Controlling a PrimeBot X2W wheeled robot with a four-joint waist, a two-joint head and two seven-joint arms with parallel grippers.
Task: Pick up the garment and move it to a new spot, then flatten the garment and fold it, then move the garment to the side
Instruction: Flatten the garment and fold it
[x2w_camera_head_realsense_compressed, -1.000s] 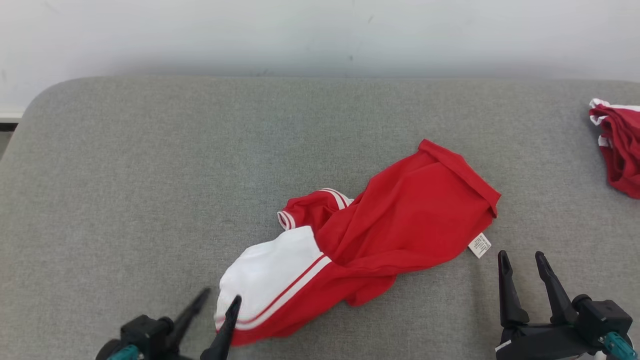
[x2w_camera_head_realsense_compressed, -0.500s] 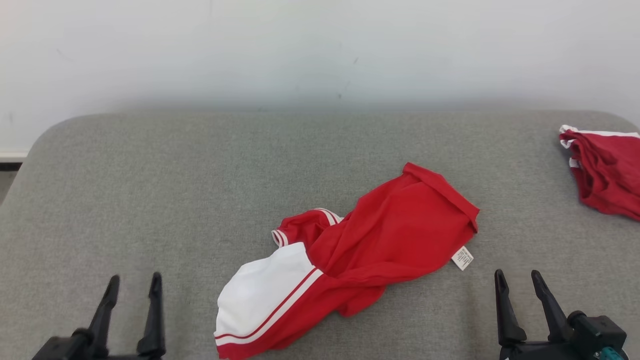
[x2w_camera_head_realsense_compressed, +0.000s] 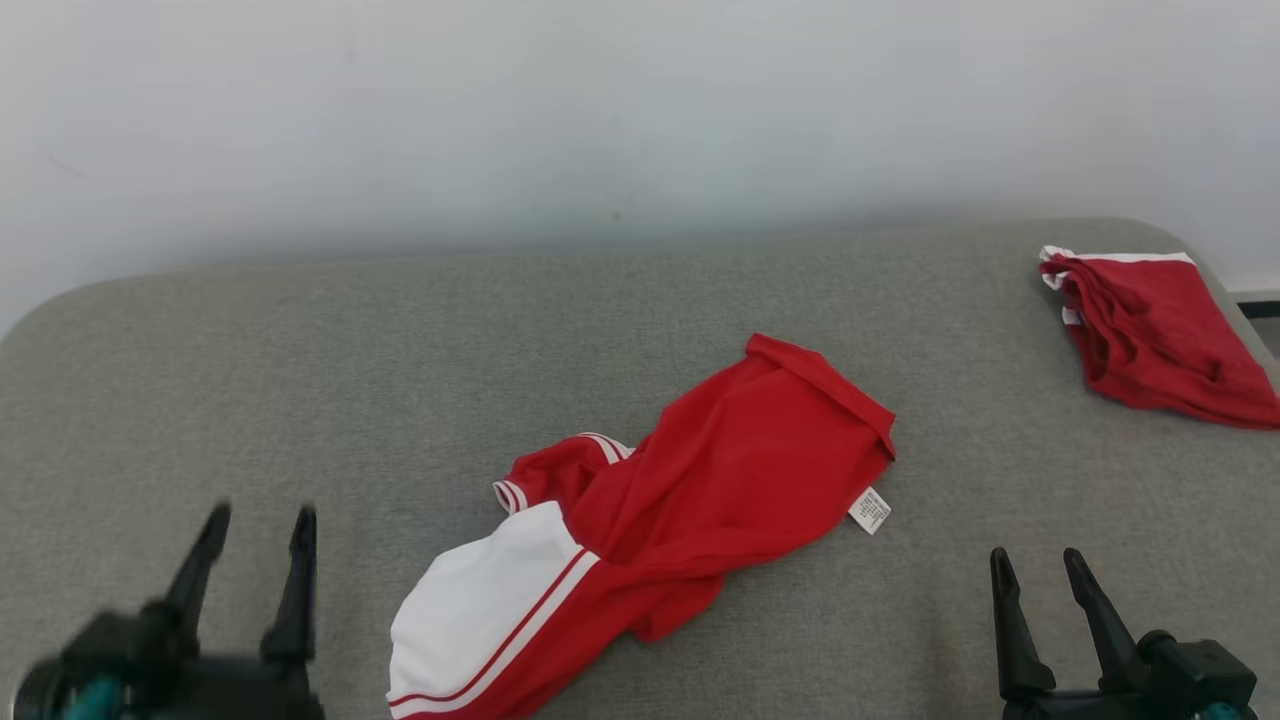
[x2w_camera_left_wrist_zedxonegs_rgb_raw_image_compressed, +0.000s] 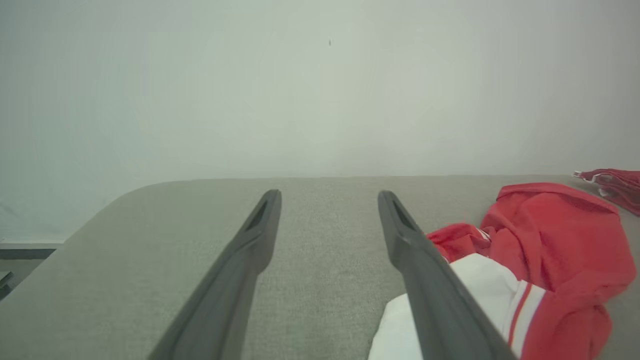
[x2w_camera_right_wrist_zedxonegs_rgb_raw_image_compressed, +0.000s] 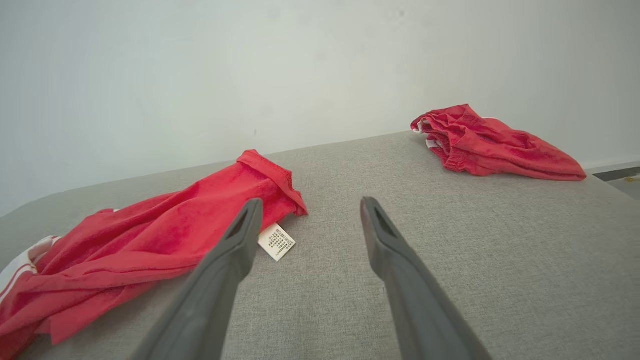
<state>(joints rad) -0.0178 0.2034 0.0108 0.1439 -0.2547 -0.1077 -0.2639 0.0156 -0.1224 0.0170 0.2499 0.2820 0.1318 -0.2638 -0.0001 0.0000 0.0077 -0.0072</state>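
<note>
The garment (x2w_camera_head_realsense_compressed: 700, 500) is red with a white panel and thin stripes, lying crumpled on the grey cushioned surface (x2w_camera_head_realsense_compressed: 300, 350) near its middle. A white care label (x2w_camera_head_realsense_compressed: 869, 510) sticks out at its right edge. My left gripper (x2w_camera_head_realsense_compressed: 258, 525) stands open at the lower left, apart from the garment's white end, with nothing between its fingers. In the left wrist view the garment (x2w_camera_left_wrist_zedxonegs_rgb_raw_image_compressed: 550, 250) lies to the right of the open left gripper (x2w_camera_left_wrist_zedxonegs_rgb_raw_image_compressed: 330, 197). My right gripper (x2w_camera_head_realsense_compressed: 1035, 565) is open at the lower right, just right of the label (x2w_camera_right_wrist_zedxonegs_rgb_raw_image_compressed: 276, 242).
A second red garment (x2w_camera_head_realsense_compressed: 1150, 335) lies bunched at the surface's far right corner, also in the right wrist view (x2w_camera_right_wrist_zedxonegs_rgb_raw_image_compressed: 492, 142). A pale wall (x2w_camera_head_realsense_compressed: 600, 120) runs behind the surface. Bare grey fabric stretches to the left of the garment.
My left gripper has let go of the garment's white end, opened and drawn off to the left. The head camera has shifted, so the whole scene sits lower and further left.
</note>
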